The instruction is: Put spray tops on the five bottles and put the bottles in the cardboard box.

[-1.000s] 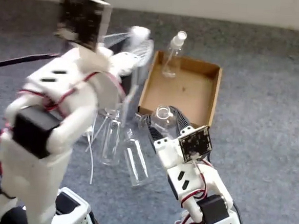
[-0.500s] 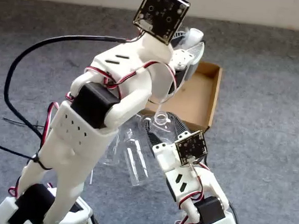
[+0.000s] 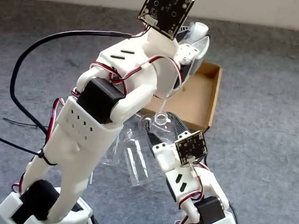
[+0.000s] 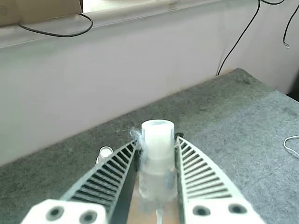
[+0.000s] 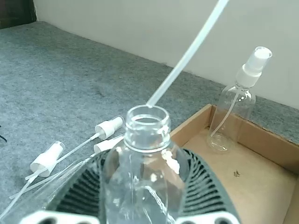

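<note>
Grey carpet is covering the surface (image 3: pixel 276 64), and a pale wall (image 3: pixel 249 6) is running along its far edge. Seen from above, the left arm is stretching over the cardboard box (image 3: pixel 204 98). The left hand (image 3: pixel 194 39) is gripping a white spray top (image 3: pixel 199 29) above the box's far end. Nearer the camera, the right hand (image 3: pixel 162 124) is clasping an open bottle (image 3: pixel 162 116) upright, just beside the box's near wall. A clear lying bottle (image 3: pixel 136 166) is resting on its side on the carpet beside the right arm.

From the left wrist, both ribbed fingers (image 4: pixel 117 170) are pressing on the spray top's sides. Its cap is pointing up between them, with the wall rising behind.

From the right wrist, the dark fingers (image 5: pixel 208 186) are closing round the open bottle's body. A thin white tube (image 5: pixel 187 56) is slanting down with its tip at the bottle's rim; whether it is entering the neck I cannot tell. A capped bottle (image 5: pixel 236 105) is standing upright inside the box, near a far corner. On the carpet beside the box, loose spray tops (image 5: pixel 108 127) are lying with their tubes trailing.
</note>
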